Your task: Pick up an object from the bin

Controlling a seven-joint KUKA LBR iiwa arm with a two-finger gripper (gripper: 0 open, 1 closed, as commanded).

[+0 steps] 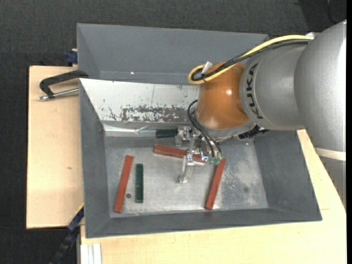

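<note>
Gripper (190, 159) sits low mid-floor in the grey metal bin (93, 147), and we honestly can't tell if it's open or clamped. One long flat red stick (214, 185) lies just beside it, and another long red stick (123, 183) lies well off to the view's left. A shorter red stick (168, 152) runs right up to it. Dark green bar (138, 183) and dark green stub (166, 132) are smallest.

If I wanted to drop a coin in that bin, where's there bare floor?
Two bare patches: between the green stick and the right red stick, near the front rim; and from that red stick to the right wall. Crowded at the back middle, where the gripper hangs over the middle red stick.
</note>
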